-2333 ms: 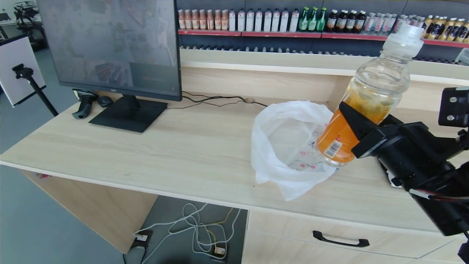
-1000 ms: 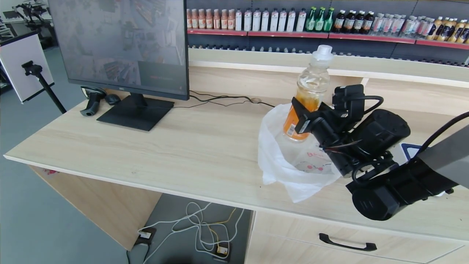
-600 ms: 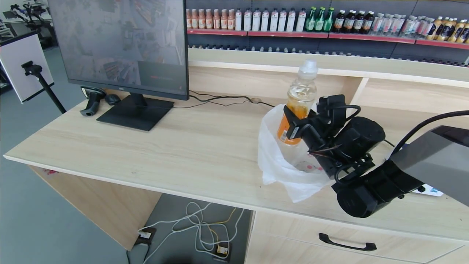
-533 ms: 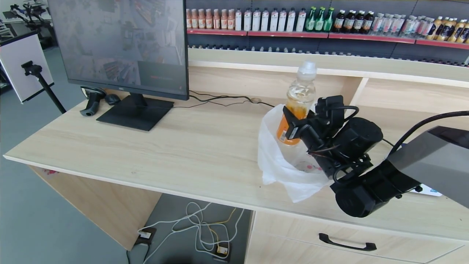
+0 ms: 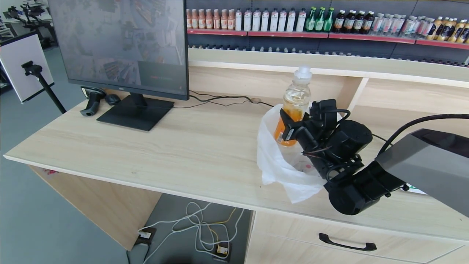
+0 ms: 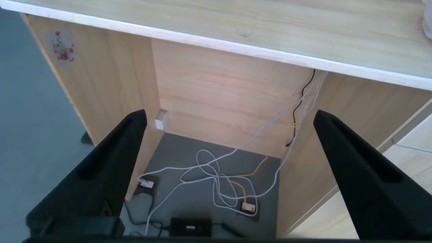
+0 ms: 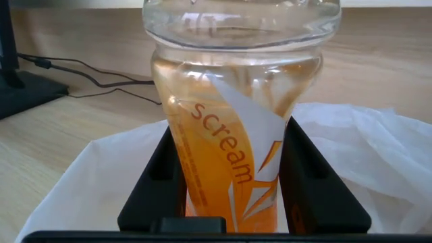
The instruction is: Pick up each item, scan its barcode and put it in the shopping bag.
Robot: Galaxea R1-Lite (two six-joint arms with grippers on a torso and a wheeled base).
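An orange drink bottle [image 5: 291, 108] with a white cap stands upright in my right gripper [image 5: 289, 126], which is shut on its lower half. The bottle [image 7: 233, 145] hangs over the mouth of the white plastic shopping bag [image 5: 278, 165], its base just inside the rim. The bag [image 7: 378, 148] lies open on the wooden counter [image 5: 176, 146]. A black handheld barcode scanner [image 5: 89, 101] rests at the far left beside the monitor stand. My left gripper [image 6: 229, 169] is below the counter's front edge, open, with nothing between its fingers.
A large monitor [image 5: 121, 47] on a black stand occupies the counter's back left, with cables [image 5: 223, 99] trailing behind it. A raised wooden ledge [image 5: 322, 64] runs behind the bag. Shelves of bottles [image 5: 329, 20] line the back wall. Cables [image 6: 223, 179] lie on the floor.
The right gripper has carried the bottle from high on the right, leftward and down to the bag's mouth. The head camera shifted after the earliest frame.
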